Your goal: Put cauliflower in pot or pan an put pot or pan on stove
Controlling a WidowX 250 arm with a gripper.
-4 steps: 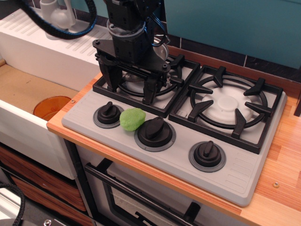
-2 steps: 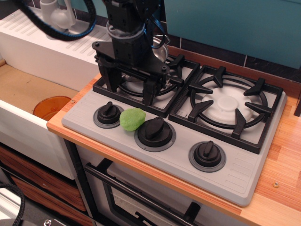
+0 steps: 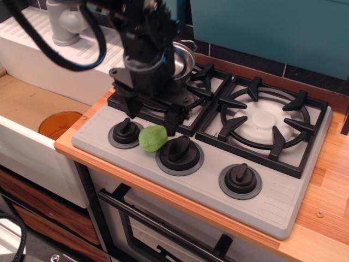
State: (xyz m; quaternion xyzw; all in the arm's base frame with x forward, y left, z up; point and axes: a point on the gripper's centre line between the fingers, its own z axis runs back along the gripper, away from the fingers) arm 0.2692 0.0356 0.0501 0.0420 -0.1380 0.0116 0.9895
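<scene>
- Cauliflower lay on stove panel between two left knobs, near tabletop's front-left corner.
- Gripper just above and behind it, fingers spread, holding nothing.
- Pot sat on left burner.
- Best: straddle lump, clear knobs, then close.

I'm looking at a toy kitchen set-up. A grey two-burner stove with three black knobs sits in a wooden surface. Below it there's an oven door with a black handle. To one side a white sink with a faucet; dark tiles line the back wall.
</scene>
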